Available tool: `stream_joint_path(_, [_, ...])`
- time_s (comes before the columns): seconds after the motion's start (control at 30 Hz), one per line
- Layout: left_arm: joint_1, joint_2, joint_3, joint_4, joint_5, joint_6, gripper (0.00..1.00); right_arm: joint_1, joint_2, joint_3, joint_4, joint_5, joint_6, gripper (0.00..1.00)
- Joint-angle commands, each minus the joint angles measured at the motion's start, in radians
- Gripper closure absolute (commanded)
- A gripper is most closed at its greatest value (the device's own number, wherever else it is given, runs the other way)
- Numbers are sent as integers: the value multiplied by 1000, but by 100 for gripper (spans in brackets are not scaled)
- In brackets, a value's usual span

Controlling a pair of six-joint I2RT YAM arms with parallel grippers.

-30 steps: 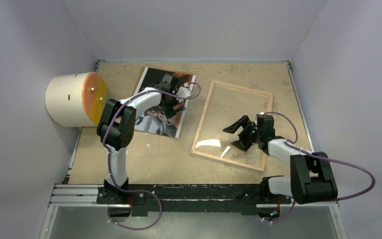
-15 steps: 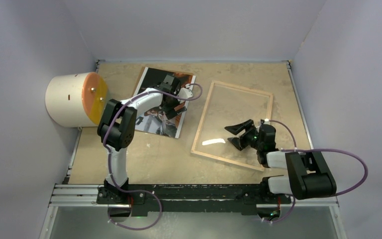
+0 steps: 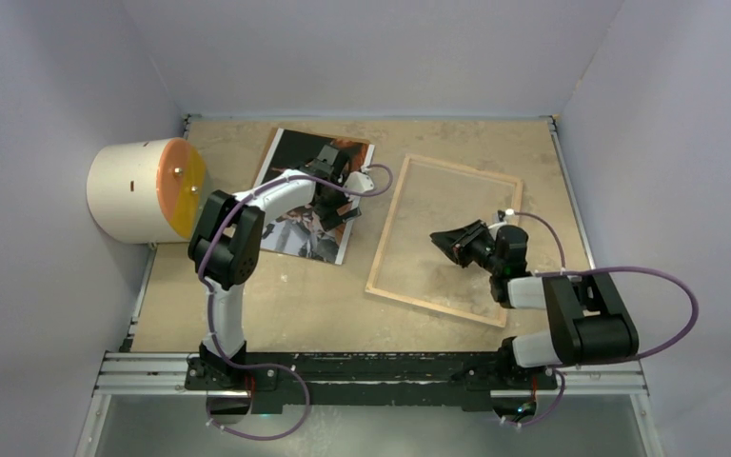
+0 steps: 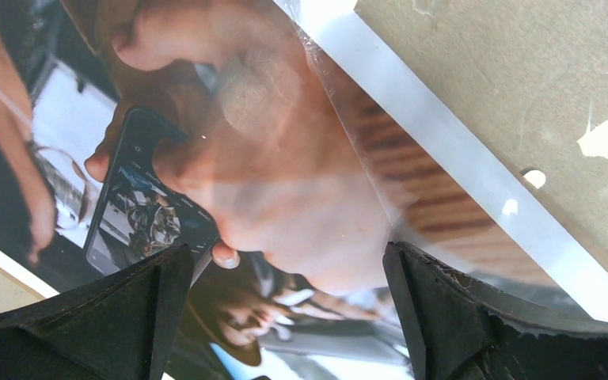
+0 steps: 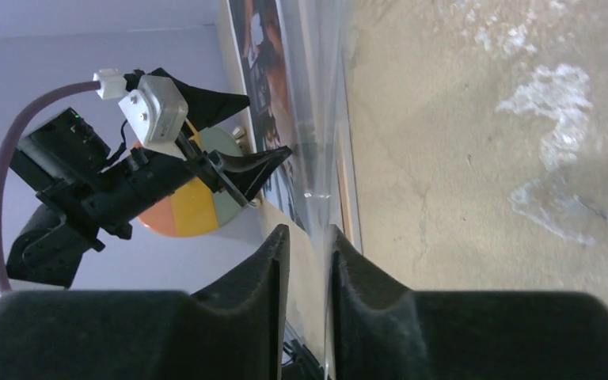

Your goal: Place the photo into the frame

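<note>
Top external: photo (image 3: 290, 152) beside frame (image 3: 387, 226)

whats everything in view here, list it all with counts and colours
table: 1, tan, worn, fills the middle
photo: 1, dark with reddish-orange tones, flat just left of the table's middle
frame: 1, light wood rim with clear pane, flat, right of the photo
drum: 1, white with orange and yellow face, at the table's left edge
left arm: 1, black and white, reaching over the photo
right arm: 1, black and white, reaching over the frame
left end effector: 1, black, open above the photo
right end effector: 1, black, fingers close together over the pane
</note>
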Motion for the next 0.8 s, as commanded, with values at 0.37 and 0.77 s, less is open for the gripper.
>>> stream_joint_path(0.37, [-2,6,167,-128,7,-12,0,-107,-106,449,-986,-21,-573,100])
stream_joint_path(0.77, [-39,123,370,-204,284,-157,0,-168,-169,672,-1447,134,-762,100])
